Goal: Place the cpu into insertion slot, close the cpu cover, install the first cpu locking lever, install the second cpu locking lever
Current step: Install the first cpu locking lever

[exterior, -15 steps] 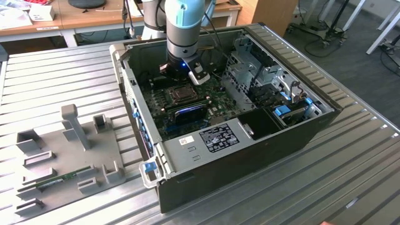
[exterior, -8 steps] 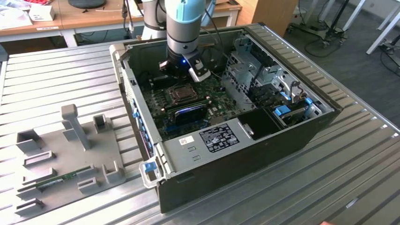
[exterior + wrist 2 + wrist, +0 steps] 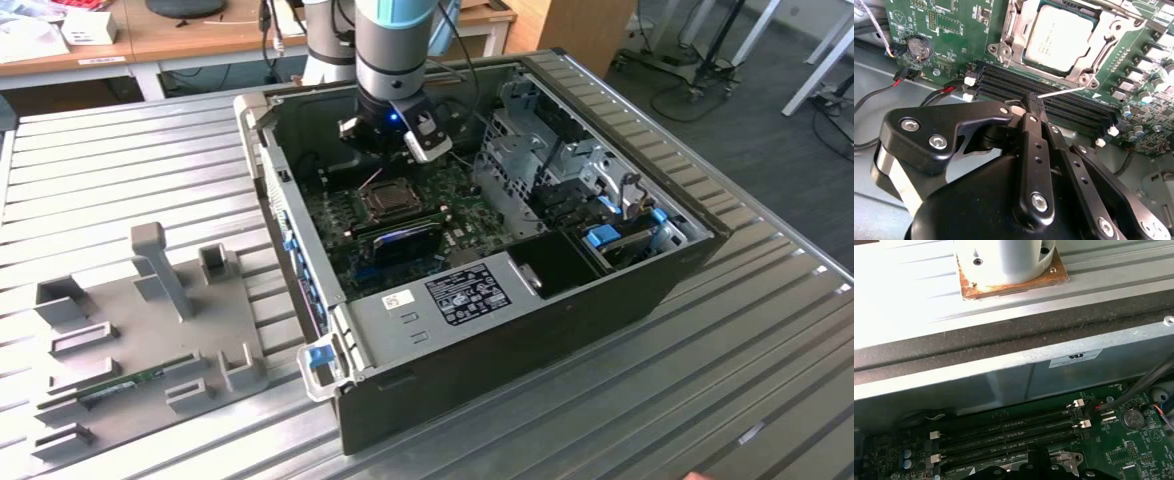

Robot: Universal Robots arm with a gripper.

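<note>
fingers (image 3: 1035,106) closed, cpu (image 3: 1063,36) seated under cpu cover (image 3: 1106,37)

Matt silvery metal cpu (image 3: 1064,36); glossy black plastic hand (image 3: 1033,102).

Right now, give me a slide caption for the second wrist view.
Gripper poised over the memory slots, beside the cpu seated under its cpu cover.

Motherboard (image 3: 954,45) was green, cpu (image 3: 1064,37) silvery-grey, memory slots (image 3: 1054,102) black, gripper (image 3: 1035,102) matte black.
</note>
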